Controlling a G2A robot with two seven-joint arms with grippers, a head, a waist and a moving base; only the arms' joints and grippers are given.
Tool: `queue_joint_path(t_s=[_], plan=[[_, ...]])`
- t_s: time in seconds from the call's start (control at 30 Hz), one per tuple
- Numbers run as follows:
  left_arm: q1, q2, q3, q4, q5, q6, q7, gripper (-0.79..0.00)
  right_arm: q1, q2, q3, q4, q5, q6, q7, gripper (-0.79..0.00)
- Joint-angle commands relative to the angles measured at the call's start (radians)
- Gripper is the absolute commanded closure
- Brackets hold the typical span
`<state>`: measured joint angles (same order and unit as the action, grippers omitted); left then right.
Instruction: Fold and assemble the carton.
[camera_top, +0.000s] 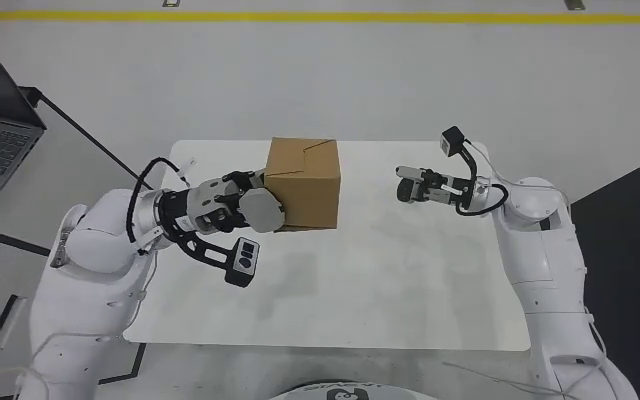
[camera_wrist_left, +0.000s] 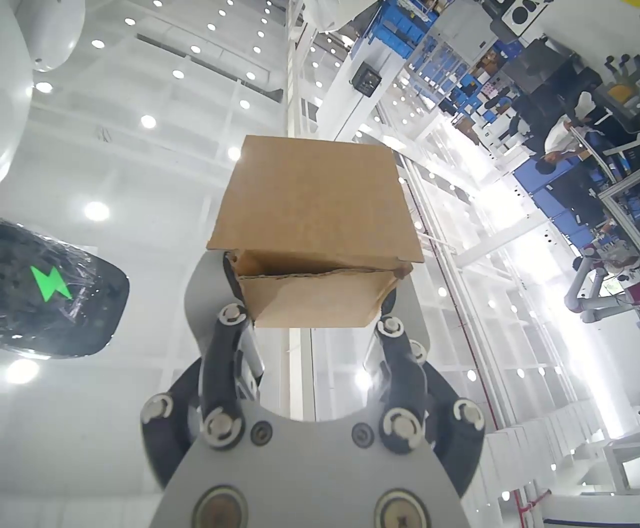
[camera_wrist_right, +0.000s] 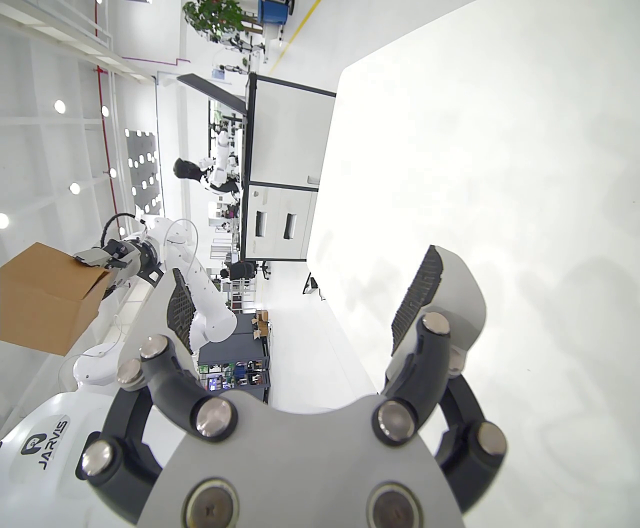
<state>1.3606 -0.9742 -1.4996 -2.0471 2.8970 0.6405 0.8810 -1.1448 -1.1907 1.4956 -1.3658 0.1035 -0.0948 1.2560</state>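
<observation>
Carton (camera_top: 305, 180) clamped in left jaws, right jaws apart

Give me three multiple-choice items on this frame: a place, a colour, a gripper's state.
1. Where is the carton? A. held by the left gripper B. on a shelf C. in a bin
2. What colour is the carton? A. white B. blue C. brown
3. How is the right gripper? A. shut on the carton B. open and empty C. shut on a flap
Answers: 1 A, it clamps the carton's edge; 2 C, plain brown cardboard; 3 B, spread wide, nothing between.
</observation>
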Motion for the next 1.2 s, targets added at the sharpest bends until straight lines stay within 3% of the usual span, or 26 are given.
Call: queue_joint_path(t_s=[0.0,0.1,0.27,0.33,0.47,1.0,1.07,1.17], plan=[[0.000,0.000,0.000,0.000,0.000,0.000,0.000,0.000,0.000,0.000,0.000,0.000,0.000,0.000,0.000,-0.785],[-0.003,-0.001,-0.007,-0.002,0.018,0.011,-0.029,0.000,0.000,0.000,0.000,0.000,0.000,0.000,0.000,-0.785],[-0.018,-0.007,-0.022,0.015,0.175,0.155,-0.102,0.000,0.000,0.000,0.000,0.000,0.000,0.000,0.000,-0.785],[-0.039,-0.003,-0.045,0.024,0.175,0.227,-0.026,0.000,0.000,0.000,0.000,0.000,0.000,0.000,0.000,-0.785],[-0.052,-0.012,-0.071,0.039,0.175,0.310,-0.011,0.000,0.000,0.000,0.000,0.000,0.000,0.000,0.000,-0.785],[-0.044,-0.003,-0.076,0.020,0.175,0.320,-0.022,0.000,0.000,0.000,0.000,0.000,0.000,0.000,0.000,-0.785],[-0.028,-0.009,-0.063,0.038,0.175,0.338,-0.040,0.000,0.000,0.000,0.000,0.000,0.000,0.000,0.000,-0.785],[-0.007,-0.020,-0.034,0.042,0.175,0.293,-0.087,0.000,0.000,0.000,0.000,0.000,0.000,0.000,0.000,-0.785]])
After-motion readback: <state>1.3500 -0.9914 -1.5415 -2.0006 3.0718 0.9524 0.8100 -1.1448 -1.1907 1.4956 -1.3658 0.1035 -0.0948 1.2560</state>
